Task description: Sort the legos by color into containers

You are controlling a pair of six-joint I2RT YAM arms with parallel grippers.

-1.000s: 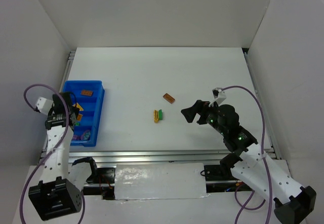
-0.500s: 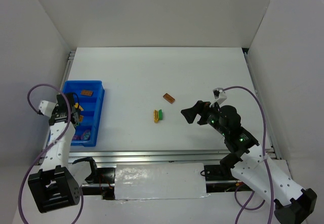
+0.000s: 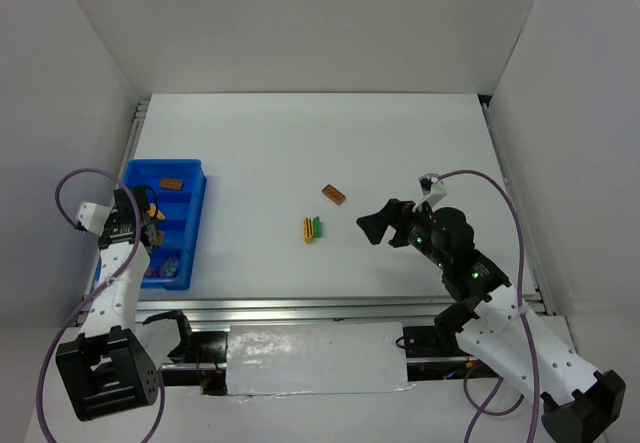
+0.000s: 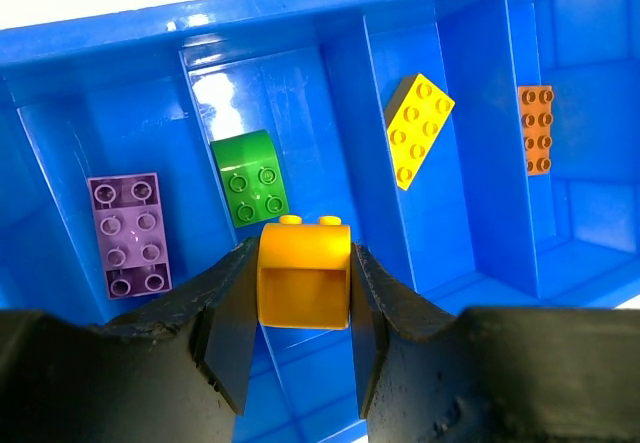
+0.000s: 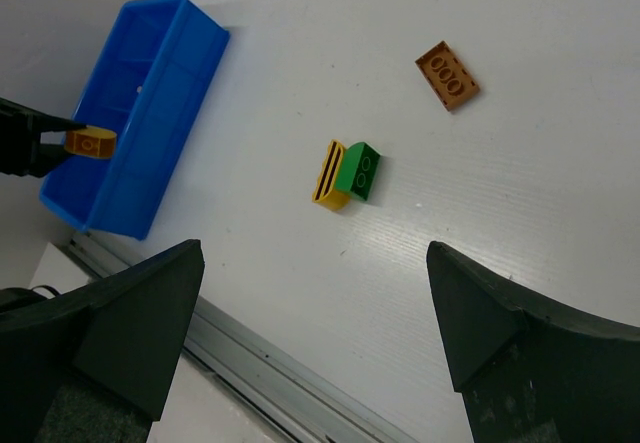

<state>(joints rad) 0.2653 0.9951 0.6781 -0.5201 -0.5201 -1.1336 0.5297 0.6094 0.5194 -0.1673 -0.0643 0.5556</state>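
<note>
My left gripper [image 4: 303, 285] is shut on a yellow-orange lego [image 4: 304, 273] and holds it above the blue tray of containers [image 4: 480, 83]. Below, separate compartments hold a purple brick [image 4: 130, 233], a green one [image 4: 250, 178], a yellow one [image 4: 418, 130] and a brown-orange one [image 4: 535, 130]. From above, the left gripper [image 3: 148, 225] hangs over the tray [image 3: 197, 213] at the table's left. A brown-orange brick [image 3: 333, 195] lies mid-table, with a yellow brick [image 3: 308, 229] and a green brick [image 3: 317, 226] touching side by side. My right gripper [image 3: 378, 225] is open, just right of that pair.
An aluminium rail [image 3: 300, 308] runs along the table's near edge. White walls close in the left, back and right sides. In the right wrist view the tray [image 5: 150, 113] sits far left and the yellow [image 5: 329, 175] and green [image 5: 358, 171] bricks lie ahead of the fingers.
The left arm has shifted a little over the tray, still holding its brick. The right arm has barely moved.
</note>
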